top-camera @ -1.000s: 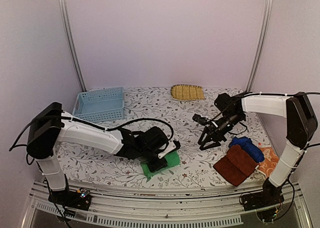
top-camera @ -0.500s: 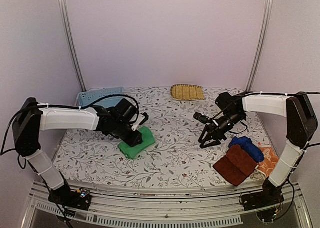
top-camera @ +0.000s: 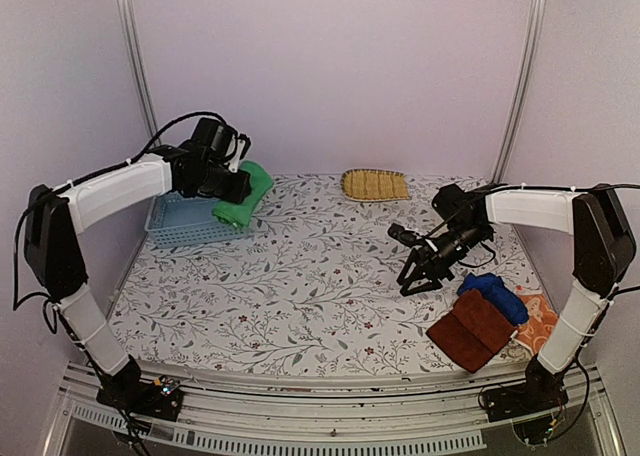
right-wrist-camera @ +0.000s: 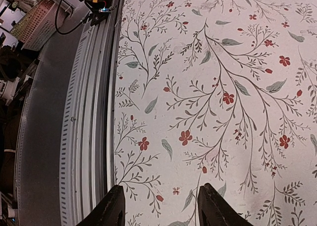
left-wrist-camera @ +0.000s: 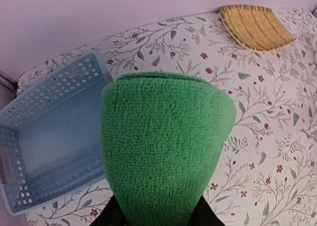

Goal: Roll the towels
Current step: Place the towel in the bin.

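We lifted the rolled green towel (left-wrist-camera: 166, 146), pinched in our left hand (top-camera: 228, 184), over the basket (left-wrist-camera: 59, 82): one done; right hand (right-wrist-camera: 161, 189) spread.

Rolled towel (top-camera: 243, 198) above basket (top-camera: 175, 223) right edge; tray (top-camera: 374, 184) farther right.

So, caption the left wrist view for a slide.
Left gripper holds the rolled green towel aloft by the blue basket, straw tray beyond.
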Robot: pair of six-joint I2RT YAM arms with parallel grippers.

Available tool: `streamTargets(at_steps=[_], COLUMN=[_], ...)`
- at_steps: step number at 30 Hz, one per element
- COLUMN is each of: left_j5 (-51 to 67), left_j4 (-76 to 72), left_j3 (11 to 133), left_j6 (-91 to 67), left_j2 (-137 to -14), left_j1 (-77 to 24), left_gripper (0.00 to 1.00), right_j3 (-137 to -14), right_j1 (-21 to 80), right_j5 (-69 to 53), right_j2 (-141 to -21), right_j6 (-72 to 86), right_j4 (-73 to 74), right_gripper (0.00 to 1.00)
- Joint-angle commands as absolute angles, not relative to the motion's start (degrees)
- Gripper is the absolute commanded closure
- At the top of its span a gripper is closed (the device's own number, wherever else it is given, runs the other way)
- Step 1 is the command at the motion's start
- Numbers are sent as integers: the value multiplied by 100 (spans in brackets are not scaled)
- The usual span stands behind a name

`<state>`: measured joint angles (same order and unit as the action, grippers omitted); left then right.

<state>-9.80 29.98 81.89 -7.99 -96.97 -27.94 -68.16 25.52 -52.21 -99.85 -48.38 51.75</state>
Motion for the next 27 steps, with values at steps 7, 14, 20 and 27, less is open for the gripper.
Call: streamTargets(at_steps=[7,14,20,27], left_j5=[-1840,-2480,-3260,-3121], left_j4=[3496,3812,4091,4313], left_j3=[10016,10738,11083,11700], left_j6=[-906,-1024,-1246,-1248], left_j2=[-10889,-11733,-12333,-13088], left_j1=[-2072,-1745,-1601,-1382], left_gripper=[100,100,100,100], right_j3=[-6696,-6627,-6627,-6586], right_j1=[2487,2481,2481,2479], right_j5=[-5241,-5221,-5219,-5241], right_j2=[-9981,-9995,-10084,-10149], right_j6=[-4757,-4737,-4737,-4777], right_j4=[5048,5010,5030,5045], right_gripper=[47,47,47,47])
